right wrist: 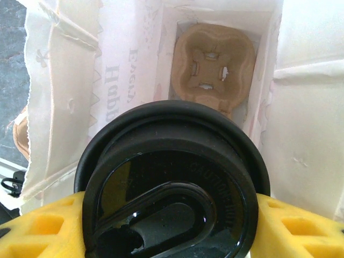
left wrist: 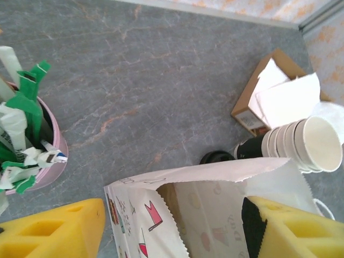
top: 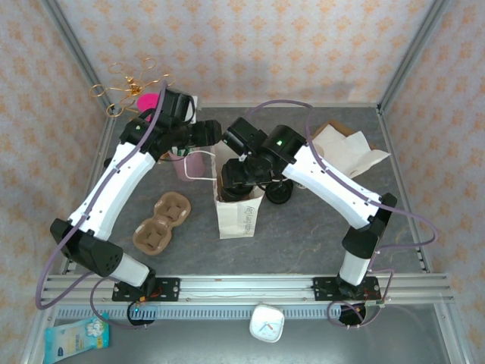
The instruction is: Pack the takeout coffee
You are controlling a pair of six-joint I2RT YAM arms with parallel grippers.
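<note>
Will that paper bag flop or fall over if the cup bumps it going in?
Probably floppy: the paper bag has walls that look thin and creased. It seems light, so a bump from the lidded cup might slide or tip it. The cardboard tray lying at its bottom may steady it a little.

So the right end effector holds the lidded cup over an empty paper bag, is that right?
Not quite: the paper bag is not empty. The right wrist view shows a cardboard cup carrier at its bottom, below the lidded cup held by the right end effector.
</note>
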